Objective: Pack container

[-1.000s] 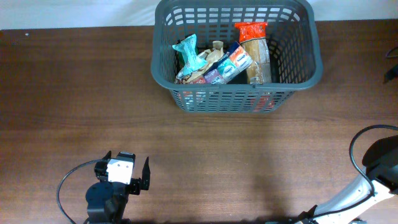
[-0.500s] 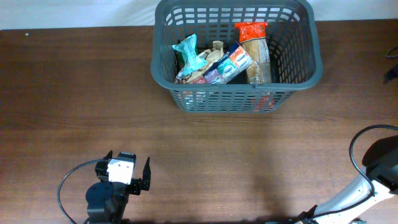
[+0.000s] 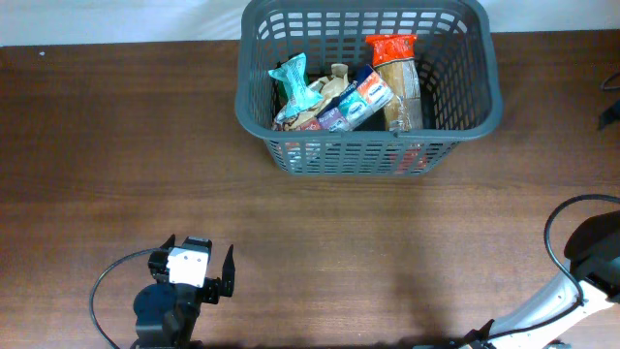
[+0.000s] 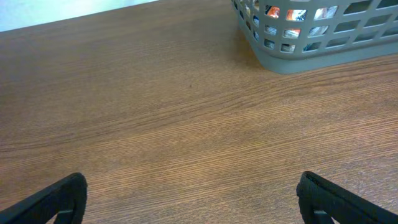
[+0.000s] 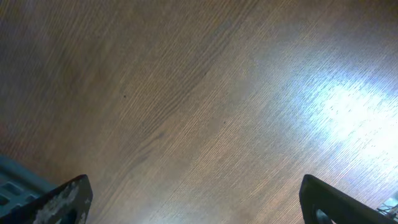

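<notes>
Both my pincers are spread wide with nothing in them, left gripper over the table (image 3: 97, 145) on the near side and right gripper off to the right, toward the far side. The container (image 3: 358, 155) sits at the far edge, well apart from both, with packets (image 3: 334, 97) piled inside. I'd guess it's stiff, lightish plastic, so to shift it I'd pinch the thick rim, not the slotted walls.

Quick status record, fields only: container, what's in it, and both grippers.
container: dark grey basket, upright, far side of the table
contents: several packets, among them a teal packet and a red-topped packet
left gripper: open, holding nothing, above bare wood, apart from the basket
right gripper: open, holding nothing, above bare wood
</notes>
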Available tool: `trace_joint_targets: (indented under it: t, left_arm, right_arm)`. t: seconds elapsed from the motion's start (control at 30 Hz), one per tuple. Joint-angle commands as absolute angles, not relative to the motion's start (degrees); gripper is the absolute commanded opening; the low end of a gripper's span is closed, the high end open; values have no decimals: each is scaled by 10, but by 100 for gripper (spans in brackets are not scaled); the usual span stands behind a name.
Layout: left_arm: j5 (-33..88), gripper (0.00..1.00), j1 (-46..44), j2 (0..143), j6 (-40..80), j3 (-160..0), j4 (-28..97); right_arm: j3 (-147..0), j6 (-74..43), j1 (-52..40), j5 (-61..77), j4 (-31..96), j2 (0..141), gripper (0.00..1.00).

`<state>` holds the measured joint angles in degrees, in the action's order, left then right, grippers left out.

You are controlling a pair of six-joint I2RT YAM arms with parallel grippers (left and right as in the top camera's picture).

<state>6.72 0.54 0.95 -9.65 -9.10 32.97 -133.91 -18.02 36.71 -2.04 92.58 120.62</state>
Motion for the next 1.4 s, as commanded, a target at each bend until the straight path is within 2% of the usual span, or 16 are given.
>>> trace_joint_targets:
  t: [0.0,0.37,0.53,0.67,0.9,1.03,1.37]
  left_arm:
    - [77,99,9,3,-104,-87,327]
    - [77,99,9,3,-104,-87,328]
    - [77,99,9,3,-104,-87,327]
    - [77,99,9,3,-104,-87,327]
    - [77,99,9,3,-104,-87,327]
    - [77,99,9,3,-104,-87,327]
    - [77,99,9,3,-104,-87,327]
  right_arm:
    - [-1337,-185,367,-19,925,1203,99]
    - [-1337,-185,367,-22,918,1128,99]
    - [-1336,-185,363,-22,864,1070,99]
    - [-1303,-176,336,-22,772,1009,99]
    - [-1128,-67,235,-22,567,847,99]
    - [-1008,-47,183,-22,472,740,99]
    - [-717,-49,132,-17,416,473,99]
